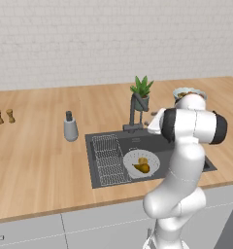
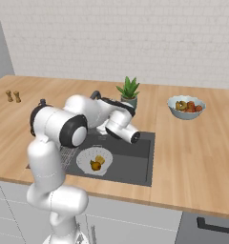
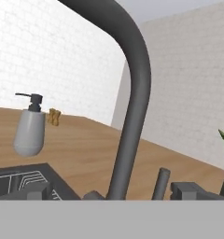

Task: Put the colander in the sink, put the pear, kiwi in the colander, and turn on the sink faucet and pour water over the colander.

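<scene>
The white colander point(image 1: 133, 158) point(image 2: 86, 159) lies in the dark sink point(image 1: 191, 163) point(image 2: 135, 155), right of the wire rack point(image 1: 108, 160). Inside it are the brownish pear point(image 1: 142, 168) point(image 2: 95, 166) and the yellow-green kiwi point(image 1: 143, 160) point(image 2: 100, 159), touching each other. The dark gooseneck sink faucet point(image 1: 132, 115) point(image 3: 132, 116) rises at the sink's back edge. My gripper point(image 3: 114, 192) is open and low at the faucet's base, its fingertips point(image 3: 191, 189) wide apart on either side of the neck. The faucet's small lever point(image 3: 160, 182) stands just right of the neck. Water is out of view.
A grey soap dispenser point(image 1: 70, 127) point(image 3: 30, 128) stands left of the sink. A potted plant point(image 1: 141, 92) point(image 2: 129, 93) is behind the faucet, a fruit-filled bowl point(image 1: 189, 92) point(image 2: 185, 106) at the back right, and two small shakers point(image 1: 4, 116) point(image 2: 13, 96) at the far left.
</scene>
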Motion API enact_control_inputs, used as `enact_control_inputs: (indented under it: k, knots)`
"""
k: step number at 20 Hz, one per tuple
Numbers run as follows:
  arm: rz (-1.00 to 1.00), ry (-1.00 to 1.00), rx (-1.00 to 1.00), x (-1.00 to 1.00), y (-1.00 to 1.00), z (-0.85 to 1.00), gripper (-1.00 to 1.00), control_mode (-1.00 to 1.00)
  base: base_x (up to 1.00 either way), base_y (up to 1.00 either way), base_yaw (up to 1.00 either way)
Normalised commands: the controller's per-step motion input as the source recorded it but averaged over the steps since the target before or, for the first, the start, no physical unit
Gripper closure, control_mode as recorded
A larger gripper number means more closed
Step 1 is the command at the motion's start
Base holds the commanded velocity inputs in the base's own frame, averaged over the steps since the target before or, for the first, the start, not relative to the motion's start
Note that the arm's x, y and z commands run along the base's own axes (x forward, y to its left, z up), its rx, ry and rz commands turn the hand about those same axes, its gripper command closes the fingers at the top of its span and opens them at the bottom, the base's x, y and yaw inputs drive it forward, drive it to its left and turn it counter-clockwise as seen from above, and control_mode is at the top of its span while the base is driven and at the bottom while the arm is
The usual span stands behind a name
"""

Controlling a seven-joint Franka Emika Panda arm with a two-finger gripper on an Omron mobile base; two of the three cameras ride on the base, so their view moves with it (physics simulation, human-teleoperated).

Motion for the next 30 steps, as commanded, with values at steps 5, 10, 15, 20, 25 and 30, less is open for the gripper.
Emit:
enact_control_inputs:
  k: [5,10,15,20,25,30]
  knots:
    - [0.00,0.00,0.00,0.26,0.00,-0.09,-1.00,-1.00,0.00,0.00,0.00]
    - [0.00,0.00,0.00,0.29,0.00,-0.11,-1.00,-1.00,0.00,0.00,0.00]
    - [0.00,0.00,0.00,0.33,0.00,-0.14,-1.00,-1.00,0.00,0.00,0.00]
    - [0.00,0.00,0.00,0.31,0.03,-0.08,-1.00,-1.00,0.00,0.00,0.00]
    - [0.00,0.00,0.00,0.25,0.09,-0.04,-1.00,-1.00,0.00,0.00,0.00]
    - [0.00,0.00,0.00,0.27,0.07,-0.08,-1.00,-1.00,0.00,0.00,0.00]
